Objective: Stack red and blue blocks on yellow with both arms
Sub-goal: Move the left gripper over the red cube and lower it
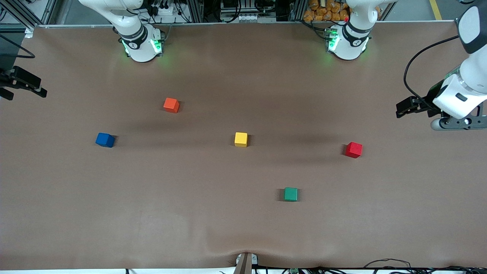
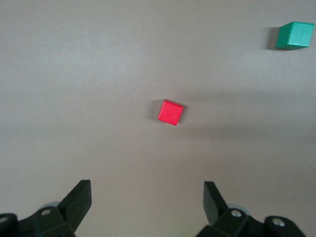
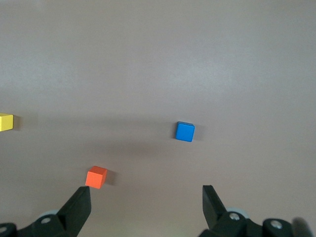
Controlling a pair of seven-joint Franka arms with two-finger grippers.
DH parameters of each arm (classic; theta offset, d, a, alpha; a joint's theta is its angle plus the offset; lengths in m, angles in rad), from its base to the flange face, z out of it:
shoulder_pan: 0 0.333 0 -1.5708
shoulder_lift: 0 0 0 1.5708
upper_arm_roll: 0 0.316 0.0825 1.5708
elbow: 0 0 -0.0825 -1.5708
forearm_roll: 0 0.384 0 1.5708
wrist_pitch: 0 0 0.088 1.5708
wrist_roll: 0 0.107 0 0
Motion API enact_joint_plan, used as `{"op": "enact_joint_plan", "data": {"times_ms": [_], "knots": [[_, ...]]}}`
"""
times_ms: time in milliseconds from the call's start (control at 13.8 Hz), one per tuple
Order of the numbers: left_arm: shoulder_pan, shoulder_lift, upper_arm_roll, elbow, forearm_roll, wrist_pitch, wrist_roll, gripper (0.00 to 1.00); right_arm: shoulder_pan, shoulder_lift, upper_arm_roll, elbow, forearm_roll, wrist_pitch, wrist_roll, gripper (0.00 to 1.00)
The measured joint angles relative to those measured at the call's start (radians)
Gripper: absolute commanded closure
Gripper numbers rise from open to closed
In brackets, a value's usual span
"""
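The yellow cube (image 1: pixel 241 139) sits at the table's middle. The red cube (image 1: pixel 354 149) lies toward the left arm's end and the blue cube (image 1: pixel 104 140) toward the right arm's end. My left gripper (image 1: pixel 404 107) hangs over bare table at the left arm's end, open and empty (image 2: pixel 146 192), with the red cube (image 2: pixel 170 112) below and apart from it. My right gripper (image 1: pixel 23 86) hangs over the right arm's end of the table, open and empty (image 3: pixel 145 195). Its view shows the blue cube (image 3: pixel 185 132) and the yellow cube's edge (image 3: pixel 6 122).
An orange-red cube (image 1: pixel 171 105) lies farther from the front camera than the blue cube and also shows in the right wrist view (image 3: pixel 96 177). A green cube (image 1: pixel 291 194) lies nearer to the camera than the yellow one and also shows in the left wrist view (image 2: pixel 294 35).
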Motion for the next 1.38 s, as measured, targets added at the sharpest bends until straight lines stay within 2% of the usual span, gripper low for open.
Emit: {"op": "enact_joint_plan", "data": {"times_ms": [727, 1381], "knots": [[0.0, -0.026, -0.003, -0.243, 0.0, 0.267, -0.006, 0.0, 0.0, 0.001, 0.0, 0.0, 0.0, 0.0, 0.0, 0.0], [-0.002, -0.045, -0.009, -0.395, 0.0, 0.436, -0.083, 0.0, 0.0, 0.001, 0.0, 0.0, 0.0, 0.0, 0.0, 0.0]]}}
